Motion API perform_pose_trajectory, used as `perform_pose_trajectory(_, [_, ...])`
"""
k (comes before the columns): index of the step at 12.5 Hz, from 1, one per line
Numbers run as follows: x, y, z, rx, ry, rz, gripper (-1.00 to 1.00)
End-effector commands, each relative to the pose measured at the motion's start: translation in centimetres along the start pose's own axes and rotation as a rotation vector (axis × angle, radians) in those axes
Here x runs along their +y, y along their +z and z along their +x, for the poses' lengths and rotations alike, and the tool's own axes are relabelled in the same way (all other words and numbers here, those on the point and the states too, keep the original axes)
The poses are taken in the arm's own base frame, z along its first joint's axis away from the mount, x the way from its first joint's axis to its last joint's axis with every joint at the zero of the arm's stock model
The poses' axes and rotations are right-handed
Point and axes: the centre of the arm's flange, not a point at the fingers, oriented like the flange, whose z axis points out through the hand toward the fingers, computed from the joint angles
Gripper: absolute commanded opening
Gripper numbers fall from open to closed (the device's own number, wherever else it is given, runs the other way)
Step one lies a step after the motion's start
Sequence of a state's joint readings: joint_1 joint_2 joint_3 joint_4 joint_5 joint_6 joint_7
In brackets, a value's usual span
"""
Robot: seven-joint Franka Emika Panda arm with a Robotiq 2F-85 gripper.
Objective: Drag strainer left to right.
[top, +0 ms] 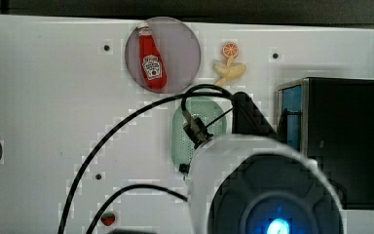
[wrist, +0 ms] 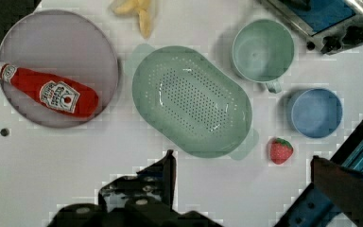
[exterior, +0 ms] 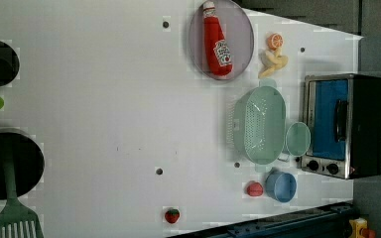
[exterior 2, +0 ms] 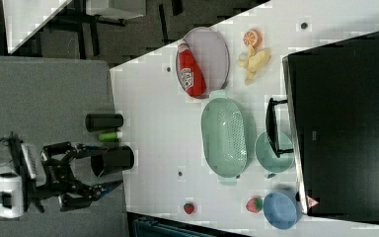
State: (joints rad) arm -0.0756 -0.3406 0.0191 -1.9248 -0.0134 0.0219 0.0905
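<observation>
The strainer [wrist: 192,100] is a pale mint-green oblong colander with tiny holes and a small tab at each end. It lies on the white table between the grey plate [wrist: 71,42] and the mint mug [wrist: 263,49]. The strainer [exterior: 260,124] sits near the left view's right, close to the toaster oven. In the top view my arm [top: 263,190] covers part of the strainer [top: 182,134]. My gripper [wrist: 242,158] hangs well above the strainer's near rim. It is open, fingers wide apart, with nothing between them. In the right view the gripper [exterior 2: 106,170] shows high off the table.
A ketchup bottle [wrist: 52,92] lies on the grey plate. A blue bowl [wrist: 315,112] and a strawberry [wrist: 281,150] sit beside the mug. Banana and orange pieces [exterior: 274,52] lie past the plate. The toaster oven [exterior: 342,124] stands by the mug. Dark pots [exterior: 7,161] are far off.
</observation>
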Motion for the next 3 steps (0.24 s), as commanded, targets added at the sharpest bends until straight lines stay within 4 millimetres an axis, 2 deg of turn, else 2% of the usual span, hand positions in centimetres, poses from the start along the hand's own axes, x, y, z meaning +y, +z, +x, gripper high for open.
perform_pose_trajectory(1, [-1.09,4.33,1.5,-0.093,-0.06,-0.073,1.0])
perform_pose_trajectory(3, [-1.28,4.81,1.66,-0.1,-0.06,-0.08,1.0])
